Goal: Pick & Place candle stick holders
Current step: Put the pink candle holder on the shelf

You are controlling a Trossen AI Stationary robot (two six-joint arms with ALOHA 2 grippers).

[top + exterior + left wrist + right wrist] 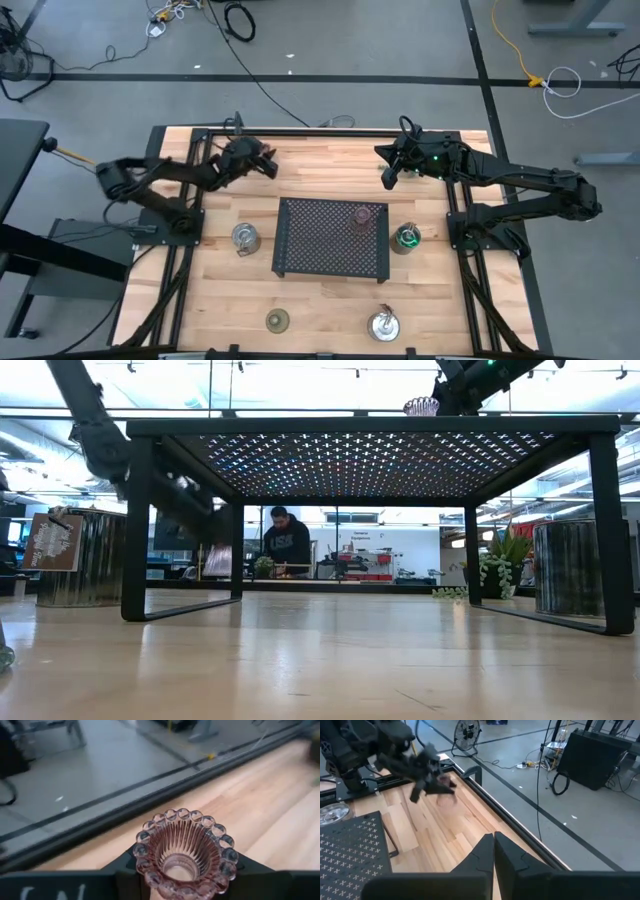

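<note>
Left gripper [182, 887] fingers pinch pink candle holder [184, 852] between them; right fingers pressed together

Robotics lab or workshop interior.
Cables [240, 20] are trailing over grey concrete floor at the frame's top; a person [286, 542] is sitting mid-frame among benches, under ceiling strip lights.

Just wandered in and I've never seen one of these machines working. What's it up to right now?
The robot is sorting small candle holders. Its left gripper is shut on a pink glass holder, held above the back of the wooden table. Another pink holder already sits on the black perforated tray. The right gripper waits shut and empty at the back right. Two silver holders, one beside the tray and one at the front, and an olive-green one are on the table.
</note>
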